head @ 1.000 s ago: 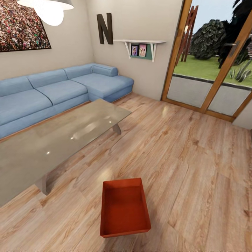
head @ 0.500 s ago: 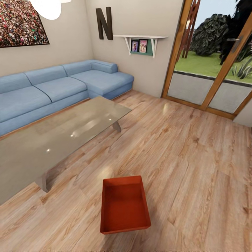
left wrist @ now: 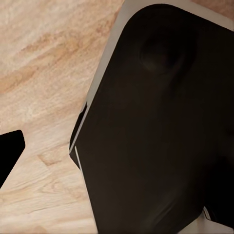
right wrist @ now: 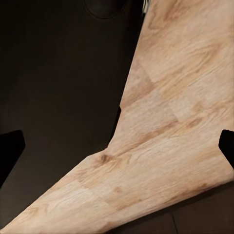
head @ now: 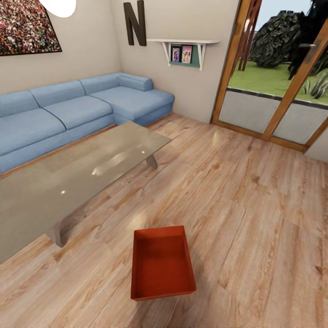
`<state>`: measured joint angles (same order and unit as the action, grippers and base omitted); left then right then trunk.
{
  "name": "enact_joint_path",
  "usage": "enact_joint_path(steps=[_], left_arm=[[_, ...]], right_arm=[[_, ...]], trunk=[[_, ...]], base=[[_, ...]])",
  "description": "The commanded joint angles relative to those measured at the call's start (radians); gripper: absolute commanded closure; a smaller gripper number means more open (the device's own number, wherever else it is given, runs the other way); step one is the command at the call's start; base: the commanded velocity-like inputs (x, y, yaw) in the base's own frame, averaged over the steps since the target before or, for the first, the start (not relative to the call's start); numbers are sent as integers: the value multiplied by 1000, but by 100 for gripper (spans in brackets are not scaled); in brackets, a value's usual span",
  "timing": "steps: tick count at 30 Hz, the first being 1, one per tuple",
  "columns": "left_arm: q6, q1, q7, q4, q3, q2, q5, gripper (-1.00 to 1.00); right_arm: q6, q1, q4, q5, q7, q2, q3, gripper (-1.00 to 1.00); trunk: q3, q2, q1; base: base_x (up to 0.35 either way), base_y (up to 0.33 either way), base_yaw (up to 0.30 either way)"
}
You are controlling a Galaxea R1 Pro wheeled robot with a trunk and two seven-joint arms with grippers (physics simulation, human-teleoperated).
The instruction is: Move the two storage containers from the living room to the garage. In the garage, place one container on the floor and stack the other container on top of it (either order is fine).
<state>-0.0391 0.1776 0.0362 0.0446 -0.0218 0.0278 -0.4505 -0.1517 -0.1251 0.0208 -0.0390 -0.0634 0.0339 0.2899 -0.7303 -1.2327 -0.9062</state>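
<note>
The right wrist view catches dark finger tips at both edges of its picture, with bare wood floor (right wrist: 170, 122) between them, so those fingers stand wide and hold nothing. In the left wrist view one dark tip shows at an edge beside a big black part of the robot; how that gripper stands I cannot tell.

One orange-red bin (head: 161, 268) lies open-side up on the planks, near and central in the head view, just right of the glass table (head: 68, 182) and not touching it. The blue sofa (head: 77, 114) runs along the far left, the glass doors (head: 273, 100) far right.

Over the last second the whole head view has slid: the wall things sit higher, the bin barely shifted. That is the camera tilting down, not the bin moving. It reads as lining up for a first pickup; the task is still at its start.
</note>
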Motion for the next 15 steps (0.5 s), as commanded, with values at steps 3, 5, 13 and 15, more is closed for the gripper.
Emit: enact_joint_path(steps=[3,5,13,15], left_arm=[[-2,0,2,0,-3,0,-3,-100],[-2,0,2,0,-3,0,-3,-100],[-1,0,2,0,-3,0,-4,-100],[-1,0,2,0,-3,0,-4,-100]], right_arm=[[-5,-1,2,-4,-3,0,8,-100],[-5,-1,2,-4,-3,0,8,-100],[-5,-1,2,-4,-3,0,8,-100],[-4,-1,2,-4,-3,0,8,-100]], trunk=[[-6,0,0],[-9,0,0],[-22,0,0],[-25,0,0]], base=[[0,0,0],[0,0,0],[0,0,0],[0,0,0]])
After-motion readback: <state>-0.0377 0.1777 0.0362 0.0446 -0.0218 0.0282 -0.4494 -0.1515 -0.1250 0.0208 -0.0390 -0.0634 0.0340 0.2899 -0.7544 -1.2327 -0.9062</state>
